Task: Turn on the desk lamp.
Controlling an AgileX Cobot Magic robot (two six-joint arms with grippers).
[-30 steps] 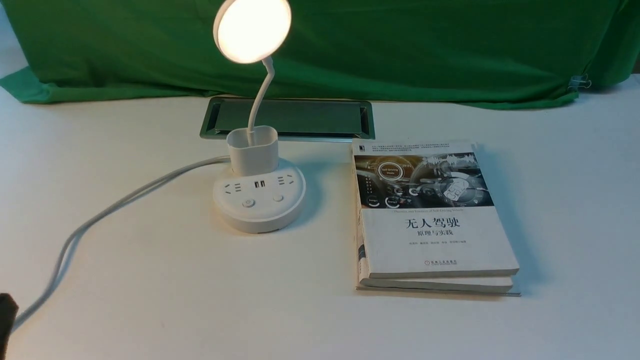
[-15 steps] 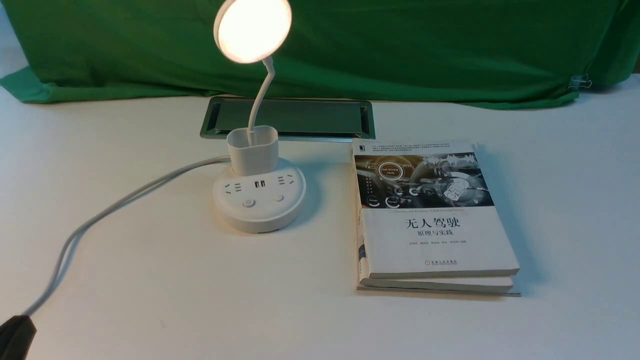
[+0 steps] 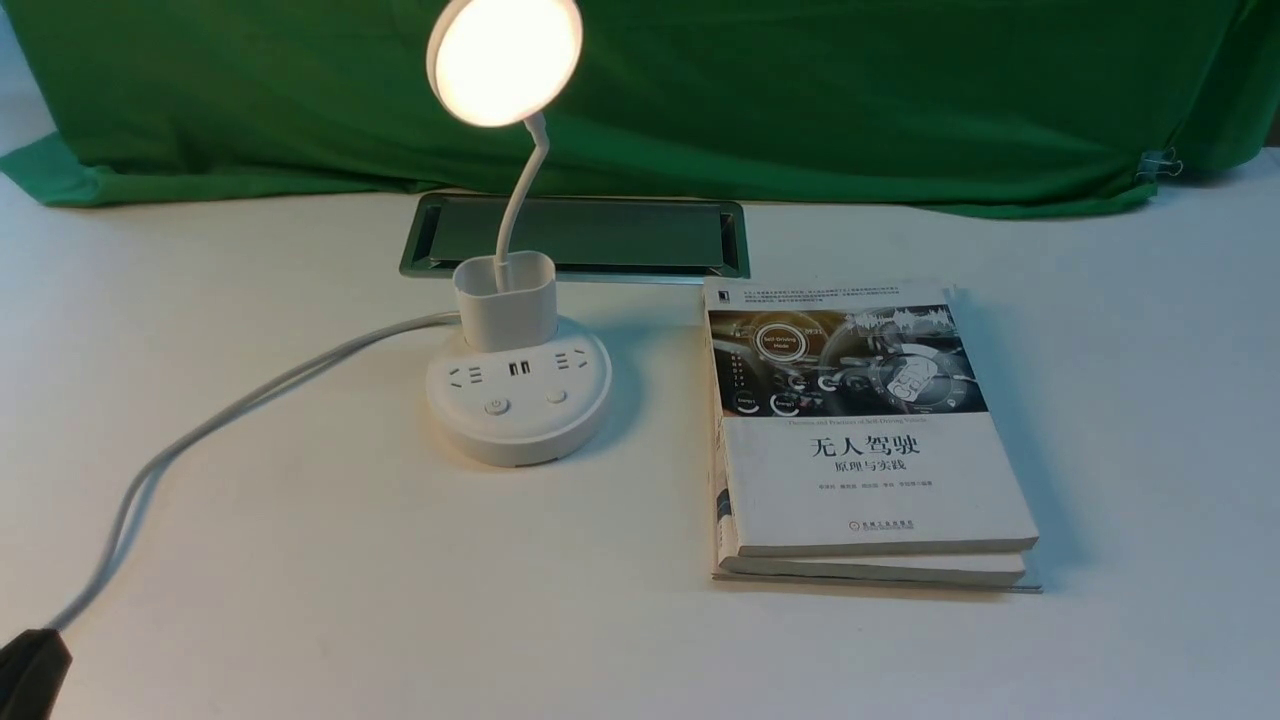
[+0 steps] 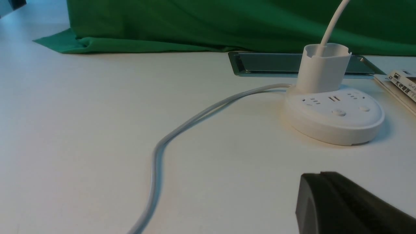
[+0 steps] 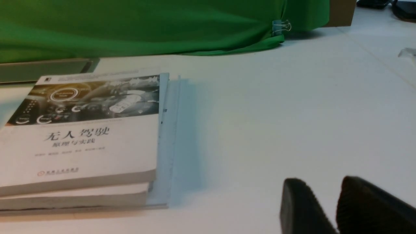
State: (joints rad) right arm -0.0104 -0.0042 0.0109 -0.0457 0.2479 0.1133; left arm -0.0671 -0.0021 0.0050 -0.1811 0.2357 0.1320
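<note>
The white desk lamp (image 3: 520,400) stands left of centre on the table, its round disc head (image 3: 505,60) glowing warm white on a thin bent neck. Its round base carries sockets and two buttons (image 3: 496,406), with a small cup (image 3: 505,300) behind them. My left gripper (image 3: 30,665) sits at the near left corner, far from the lamp, shut and holding nothing. In the left wrist view the left gripper (image 4: 312,177) points toward the lamp base (image 4: 334,117). My right gripper (image 5: 325,183) shows only in its wrist view, open by a narrow gap, empty.
A white cord (image 3: 200,430) runs from the lamp base toward the near left corner, close to my left gripper. Two stacked books (image 3: 860,430) lie right of the lamp. A recessed metal tray (image 3: 580,235) and green cloth (image 3: 800,90) are behind.
My left gripper slid a little lower at the near left corner a second ago, then stayed still. The lamp is lit in all frames.
</note>
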